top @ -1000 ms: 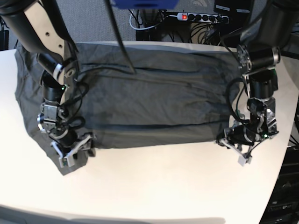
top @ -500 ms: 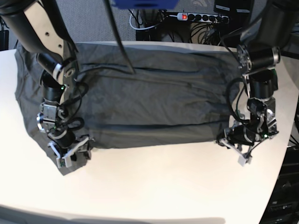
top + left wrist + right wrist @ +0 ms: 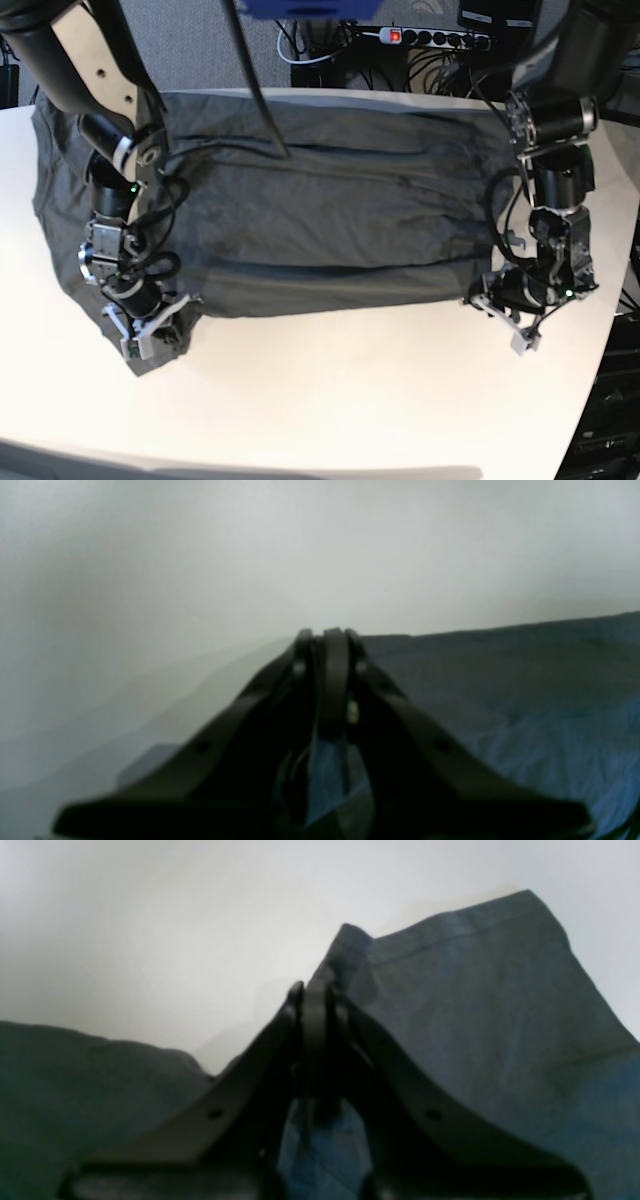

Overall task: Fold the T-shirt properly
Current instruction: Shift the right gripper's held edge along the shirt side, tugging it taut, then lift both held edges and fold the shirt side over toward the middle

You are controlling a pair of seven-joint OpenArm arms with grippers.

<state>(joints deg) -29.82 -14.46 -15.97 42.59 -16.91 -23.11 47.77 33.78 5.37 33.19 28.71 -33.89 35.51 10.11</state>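
The dark grey T-shirt [image 3: 330, 210] lies spread across the white table [image 3: 330, 400], its long near edge folded over. My right gripper [image 3: 150, 335] is at the shirt's near left corner. In the right wrist view it [image 3: 315, 990] is shut on a pinch of the T-shirt [image 3: 475, 1005], and a fold sticks up past the tips. My left gripper [image 3: 512, 325] is at the near right corner. In the left wrist view it [image 3: 332, 637] is shut at the edge of the T-shirt [image 3: 500, 690], with fabric showing between the fingers.
A black pole [image 3: 258, 85] slants down over the shirt's far middle. A power strip [image 3: 435, 38] and cables lie behind the table's far edge. The table's right edge runs close to the left arm. Bare white table lies in front of the shirt.
My right gripper's fingers, spread open over the near left corner a second ago, have closed on the fabric. The left gripper has hardly moved.
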